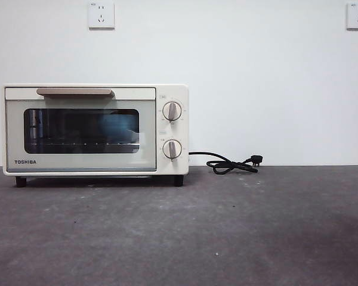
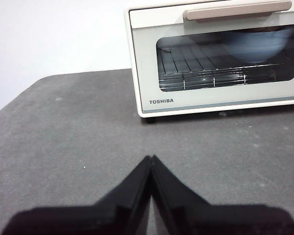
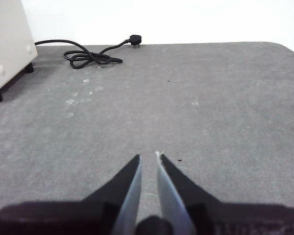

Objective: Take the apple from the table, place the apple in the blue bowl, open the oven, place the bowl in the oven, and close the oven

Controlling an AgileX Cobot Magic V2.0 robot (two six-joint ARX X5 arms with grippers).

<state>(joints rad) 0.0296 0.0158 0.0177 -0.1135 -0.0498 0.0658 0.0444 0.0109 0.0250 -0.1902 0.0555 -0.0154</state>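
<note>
The cream-white oven point(image 1: 95, 128) stands at the back left of the table point(image 1: 227, 238), door closed. Behind its dark glass, the blue bowl point(image 1: 118, 126) shows dimly on the rack; the left wrist view also catches the bowl point(image 2: 259, 44) through the oven door point(image 2: 215, 93). The apple cannot be seen in any view. My left gripper point(image 2: 151, 157) hovers over bare table in front of the oven, shut and empty. Off to the oven's right, my right gripper point(image 3: 148, 156) has its jaws a narrow gap apart with nothing between them. Neither arm appears in the front view.
The oven's black cord point(image 1: 232, 164) lies coiled on the table to the right of the oven, near the wall; the right wrist view shows the cord point(image 3: 88, 56) beside the oven's side point(image 3: 7, 39). Two wall sockets sit high on the white wall.
</note>
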